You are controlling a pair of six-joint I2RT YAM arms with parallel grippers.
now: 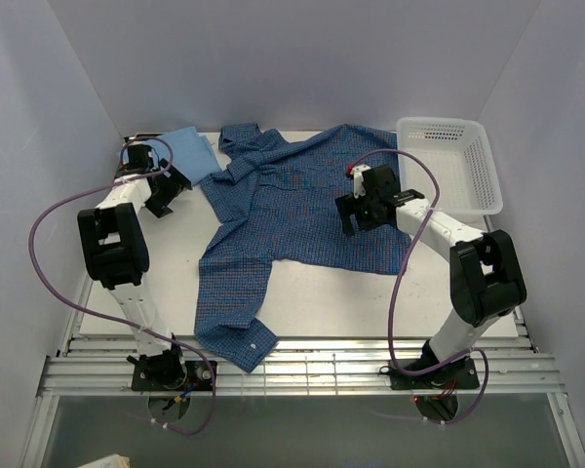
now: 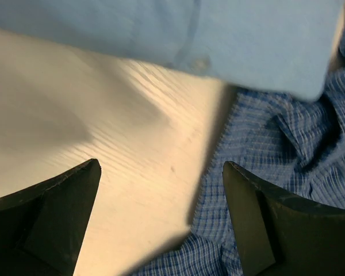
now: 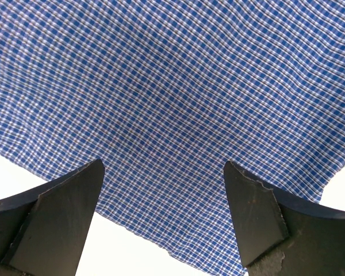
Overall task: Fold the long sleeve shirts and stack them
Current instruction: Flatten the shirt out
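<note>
Right, the dark blue fine-checked collared cloth shirt [image 1: 292, 210] lies spread across the middle of the white table [image 1: 370, 302]. Its collar is up near eleven o'clock, and one long sleeve trails down to seven o'clock, with the cuff at the near edge. The plain light blue cloth shirt [image 1: 187, 154] lies flat at ten o'clock, its corner meeting the checked one. Over at two o'clock stands the white plastic mesh basket [image 1: 448, 166]. The left gripper [image 2: 161, 165] hovers just beside the light blue shirt, fingers spread wide, with mostly bare table top and an edge of the checked shirt between them. The right gripper [image 3: 164, 164] hangs above the checked shirt's hem, round at three o'clock. Its jaws are just as wide and grip nothing, with checked cloth below.
</note>
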